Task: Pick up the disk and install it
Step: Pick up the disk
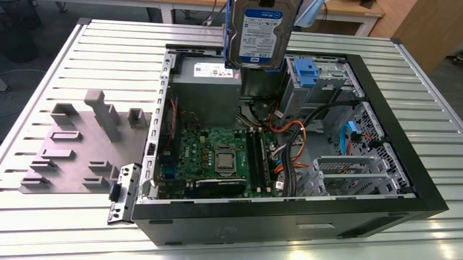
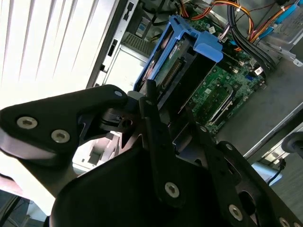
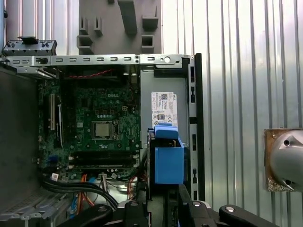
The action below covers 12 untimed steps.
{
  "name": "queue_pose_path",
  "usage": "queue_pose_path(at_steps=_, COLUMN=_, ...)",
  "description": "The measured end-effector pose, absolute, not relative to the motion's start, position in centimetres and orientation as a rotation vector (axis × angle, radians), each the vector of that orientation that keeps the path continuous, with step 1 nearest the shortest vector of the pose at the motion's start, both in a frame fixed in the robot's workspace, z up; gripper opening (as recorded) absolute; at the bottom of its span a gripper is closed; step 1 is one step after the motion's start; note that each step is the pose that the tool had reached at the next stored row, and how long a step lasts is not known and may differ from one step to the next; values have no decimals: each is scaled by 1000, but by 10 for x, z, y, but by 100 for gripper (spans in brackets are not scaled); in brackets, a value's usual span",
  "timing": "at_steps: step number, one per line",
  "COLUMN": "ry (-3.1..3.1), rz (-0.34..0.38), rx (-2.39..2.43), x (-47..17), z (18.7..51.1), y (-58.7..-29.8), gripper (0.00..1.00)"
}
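A slatted table (image 1: 58,216) carries an open case (image 1: 289,222) lying on its side. In the exterior view, a grey fixture plate (image 1: 72,146) sits just beside the case at its 9 o'clock. Inside, the motherboard (image 1: 217,151) lies near the centre, with the power supply (image 1: 206,84) at its 12 o'clock. The disk (image 1: 258,32) hangs upright in the air over the case's 12 o'clock edge, label showing. Both wrist views show the jaws clamped on its flat faces.

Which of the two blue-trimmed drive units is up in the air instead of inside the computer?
The hard drive with the white-and-blue label, held upright above the case; the other unit sits in its bay.
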State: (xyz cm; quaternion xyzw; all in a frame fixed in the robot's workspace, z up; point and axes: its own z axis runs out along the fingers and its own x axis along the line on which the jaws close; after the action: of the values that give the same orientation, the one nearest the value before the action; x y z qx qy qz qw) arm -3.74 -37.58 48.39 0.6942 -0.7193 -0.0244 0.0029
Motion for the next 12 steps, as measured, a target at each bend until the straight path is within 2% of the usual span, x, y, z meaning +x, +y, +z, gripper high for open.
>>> queue_pose_path(at_steps=12, ry=-2254, rz=-73, rx=2176, x=-37, z=484, y=-389, gripper=35)
